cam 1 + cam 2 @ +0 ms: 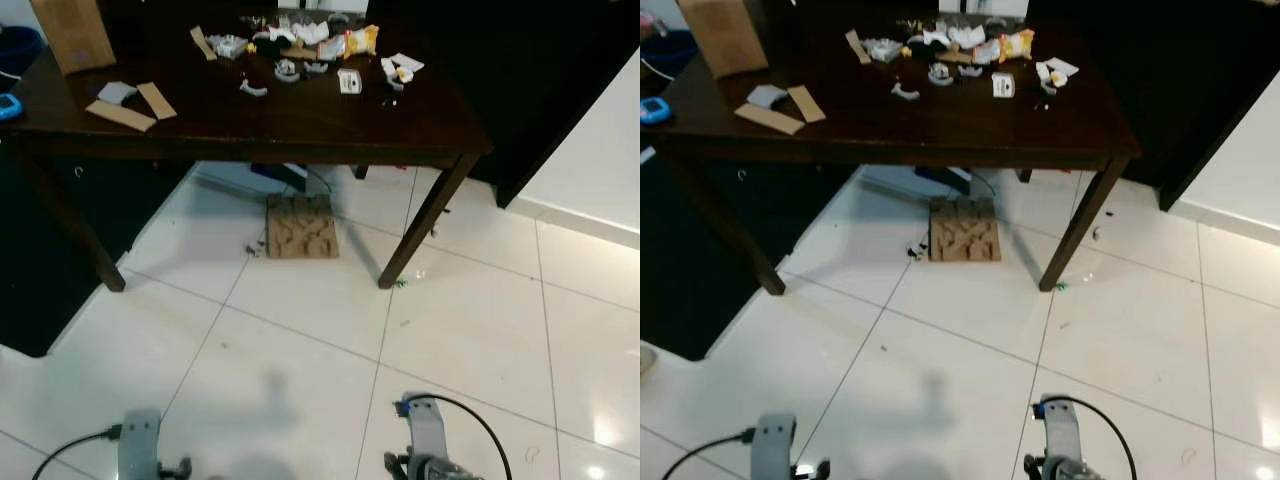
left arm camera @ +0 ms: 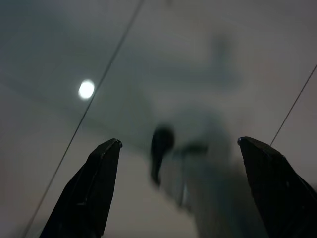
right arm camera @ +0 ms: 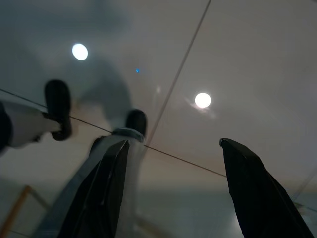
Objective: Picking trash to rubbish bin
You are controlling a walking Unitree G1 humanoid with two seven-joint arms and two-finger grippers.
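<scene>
A dark wooden table (image 1: 300, 130) stands ahead with scattered trash on its far side: crumpled white wrappers (image 1: 300, 35), a yellow packet (image 1: 362, 40), a small white box (image 1: 349, 81) and cardboard strips (image 1: 130, 105). A piece of moulded brown cardboard (image 1: 301, 226) lies on the floor under the table. Both arms hang low at the bottom edge of the eye views. My left gripper (image 2: 178, 144) is open above the tiled floor, and my right gripper (image 3: 173, 144) is open too, holding nothing.
White glossy floor tiles (image 1: 300, 380) spread between me and the table. A brown paper bag (image 1: 75, 35) stands at the table's left back corner. Small bits of litter (image 1: 255, 250) lie near the table legs. A dark door stands at the right.
</scene>
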